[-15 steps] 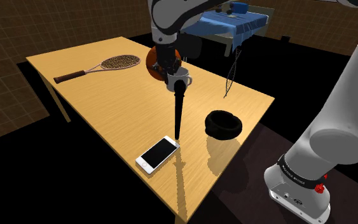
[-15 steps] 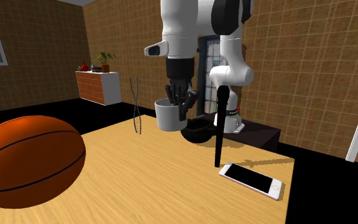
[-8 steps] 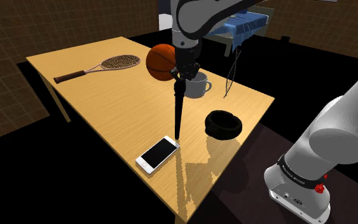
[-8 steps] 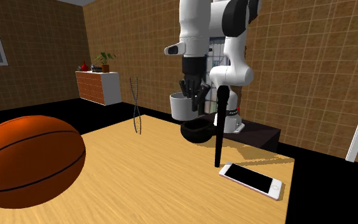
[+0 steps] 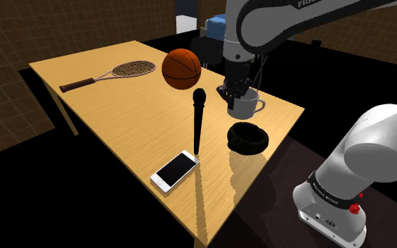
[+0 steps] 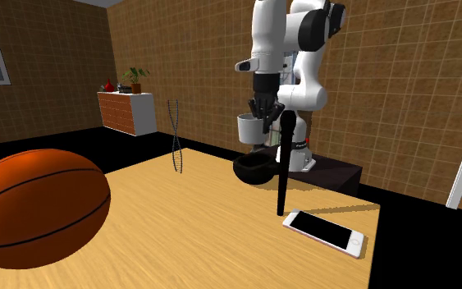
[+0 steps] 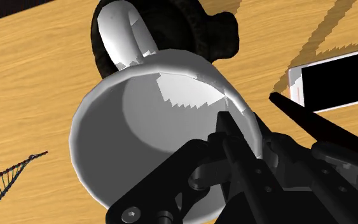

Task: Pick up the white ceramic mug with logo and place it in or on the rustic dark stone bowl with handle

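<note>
A plain white mug [image 5: 246, 107] hangs in the air, clasped at its rim by my black gripper [image 5: 233, 94], which is shut on it. The mug's handle points toward the shoulder view's right. The dark bowl [image 5: 248, 137] rests on the table just below and in front of the mug. In the second exterior view the mug [image 6: 251, 129] hangs under the gripper [image 6: 265, 112], above the bowl [image 6: 255, 169]. In the wrist view one finger is inside the mug [image 7: 145, 127] and one outside; the gripper [image 7: 247, 137] pinches the wall. The bowl [image 7: 203, 28] lies past the mug's handle, partly hidden.
A black microphone [image 5: 198, 120] stands upright close to the mug and bowl. A white phone [image 5: 175, 170] lies near the table's front edge [image 5: 154, 194]. A basketball [image 5: 181, 68] and a tennis racket [image 5: 112, 73] sit farther back. A thin helix figure [image 5: 258, 74] stands at the far edge.
The gripper has carried the mug from beside the basketball toward the shoulder view's right and a little lower, past the microphone, to a spot close above the bowl.
</note>
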Robot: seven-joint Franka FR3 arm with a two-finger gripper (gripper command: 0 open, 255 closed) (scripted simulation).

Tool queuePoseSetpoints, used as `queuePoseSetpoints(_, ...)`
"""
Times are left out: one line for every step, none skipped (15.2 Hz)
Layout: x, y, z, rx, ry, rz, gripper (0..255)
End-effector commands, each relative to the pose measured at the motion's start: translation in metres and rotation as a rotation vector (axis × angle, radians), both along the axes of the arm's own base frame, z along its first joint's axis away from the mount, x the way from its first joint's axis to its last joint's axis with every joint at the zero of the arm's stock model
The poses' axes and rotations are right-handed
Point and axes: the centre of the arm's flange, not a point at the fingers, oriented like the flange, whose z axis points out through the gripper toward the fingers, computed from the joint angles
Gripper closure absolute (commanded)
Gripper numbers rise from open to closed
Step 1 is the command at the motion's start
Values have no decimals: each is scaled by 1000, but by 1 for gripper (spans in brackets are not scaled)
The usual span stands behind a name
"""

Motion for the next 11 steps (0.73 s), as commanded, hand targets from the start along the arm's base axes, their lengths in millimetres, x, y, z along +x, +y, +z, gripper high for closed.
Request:
queuePoseSetpoints(-25,-7,2,1,0,0,255)
queuePoseSetpoints(-37,-11,2,1,0,0,255)
queuePoseSetpoints(-50,-15,3,1,0,0,255)
queuePoseSetpoints(-61,-18,3,1,0,0,255)
queuePoseSetpoints(-61,-18,-2,1,0,0,255)
queuePoseSetpoints(-61,-18,-7,1,0,0,255)
queuePoseSetpoints(-61,-18,-13,1,0,0,255)
queuePoseSetpoints(-61,-18,-18,1,0,0,255)
queuePoseSetpoints(-61,-18,-23,1,0,0,255)
queuePoseSetpoints(-61,-18,-28,1,0,0,255)
queuePoseSetpoints(-61,-18,-34,1,0,0,255)
